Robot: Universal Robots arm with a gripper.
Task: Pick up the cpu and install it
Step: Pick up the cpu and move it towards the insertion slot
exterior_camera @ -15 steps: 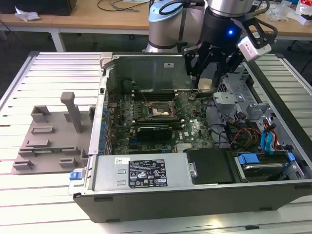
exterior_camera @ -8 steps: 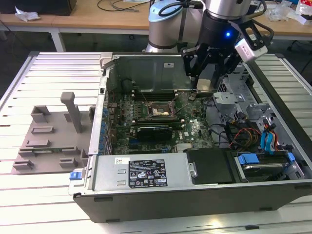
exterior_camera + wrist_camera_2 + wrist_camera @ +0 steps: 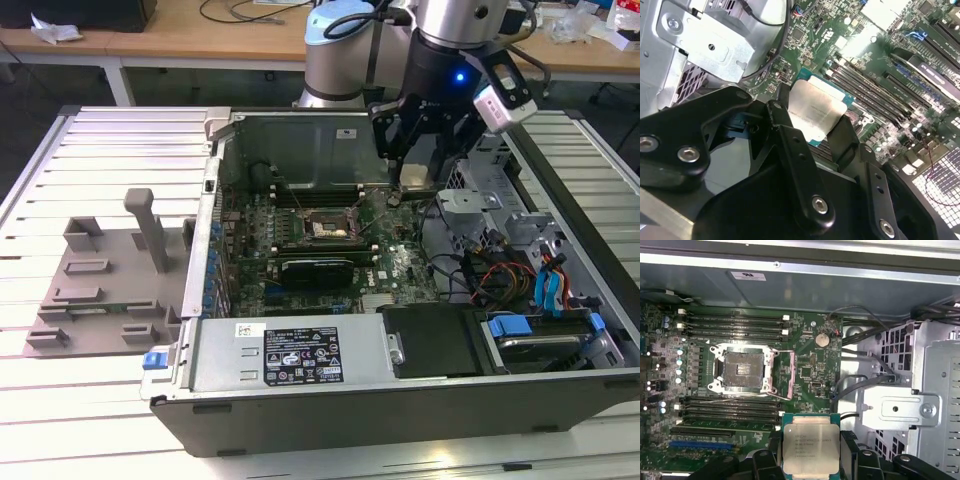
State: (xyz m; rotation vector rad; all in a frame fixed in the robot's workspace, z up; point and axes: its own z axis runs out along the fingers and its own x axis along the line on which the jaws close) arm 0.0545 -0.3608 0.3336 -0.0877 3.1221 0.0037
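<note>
Currently | pincer (image 3: 810, 459) pinching cpu (image 3: 811, 444) by two opposite edges | cpu seemingly hangs above motherboard (image 3: 815, 365), apart from open socket (image 3: 743, 370)

Exterior view: I get bright, even overhead room light; pale slatted counter (image 3: 100, 150) reads near white, shadows soft. Inside case (image 3: 300, 150) darker, motherboard (image 3: 400, 268) in shade. Blue indicator light (image 3: 459, 76) above jaws slightly blown out. Second wrist view: hard glare on cpu (image 3: 815, 112) lid, washed to white; another hot patch on motherboard beyond; black jaws nearly featureless. First wrist view: flatter light, cpu lid evenly grey, faint sheen on case wall.
</note>
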